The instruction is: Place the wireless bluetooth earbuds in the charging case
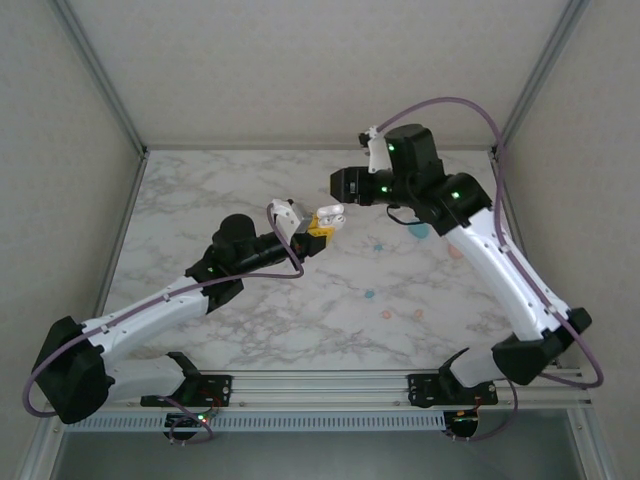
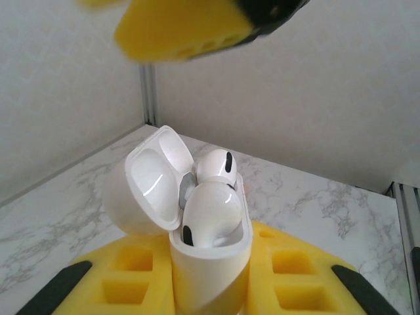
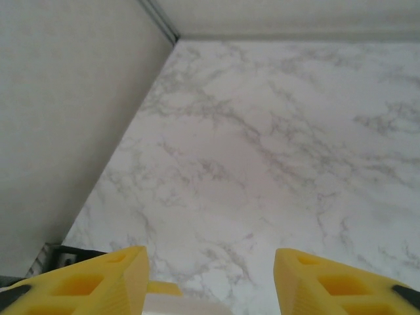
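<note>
**A:** What are your fingers doing?

**B:** My left gripper is clamped on the white case and holds it upright, off the table. My right gripper is above it, fingers well apart and gripping nothing.

**A:** And the white earbuds?

**B:** Both are in the case, with their rounded heads above the rim and their stems down inside, out of sight. The lid is tipped open to the left. The near earbud is glossy, with a dark oval low on its left. The far earbud has a dark slot on its right.
</note>
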Robot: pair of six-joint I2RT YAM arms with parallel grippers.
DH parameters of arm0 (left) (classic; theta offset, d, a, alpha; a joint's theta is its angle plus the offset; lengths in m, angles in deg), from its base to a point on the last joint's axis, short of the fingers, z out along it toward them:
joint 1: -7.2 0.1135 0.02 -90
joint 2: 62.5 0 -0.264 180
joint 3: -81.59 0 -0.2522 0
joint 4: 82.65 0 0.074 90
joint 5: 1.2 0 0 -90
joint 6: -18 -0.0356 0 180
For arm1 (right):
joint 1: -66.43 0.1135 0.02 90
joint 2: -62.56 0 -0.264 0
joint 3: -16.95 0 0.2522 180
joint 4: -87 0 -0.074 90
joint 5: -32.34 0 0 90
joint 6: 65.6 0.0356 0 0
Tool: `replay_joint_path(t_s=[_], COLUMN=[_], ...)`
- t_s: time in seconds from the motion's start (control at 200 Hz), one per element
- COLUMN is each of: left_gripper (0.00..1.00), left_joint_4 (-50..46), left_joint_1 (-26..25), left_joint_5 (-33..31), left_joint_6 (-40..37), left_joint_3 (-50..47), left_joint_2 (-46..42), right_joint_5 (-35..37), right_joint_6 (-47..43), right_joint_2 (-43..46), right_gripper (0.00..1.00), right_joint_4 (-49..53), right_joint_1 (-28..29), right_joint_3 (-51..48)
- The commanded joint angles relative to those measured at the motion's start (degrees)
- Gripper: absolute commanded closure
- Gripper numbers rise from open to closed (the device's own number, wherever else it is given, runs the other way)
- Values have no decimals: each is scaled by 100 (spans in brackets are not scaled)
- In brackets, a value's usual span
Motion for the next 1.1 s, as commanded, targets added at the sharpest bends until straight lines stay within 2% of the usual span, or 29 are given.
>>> replay_joint_path(t_s=[0.0,0.25,0.526,0.751,0.821,0.961,1.096], left_gripper=[89,89,89,88,88,88,89], left_joint_4=[-23,-53,-9,13,4,22,-111], left_joint_1=[-40,-40,-44,-40,-40,-40,-48], left_joint_5=[224,183,-41,-127,-95,90,347], left_joint_6=[-150,-111,36,120,131,53,-134], left_joint_3=[240,263,215,240,243,249,327], left_joint_2=[-167,-208,-184,-122,-115,-130,-131], right_joint_5=[-263,-556,-812,-737,-799,-417,-521], right_joint_6=[-40,-247,-307,-216,-207,-34,95], right_joint_2=[-302,-444,18,358,422,402,104], right_gripper=[45,45,46,48,49,46,43], right_joint_4=[710,962,899,778,675,572,551], right_joint_1=[-56,-132,-225,-268,-282,-332,-430], right_joint_3=[310,345,-69,-411,-491,-486,-168])
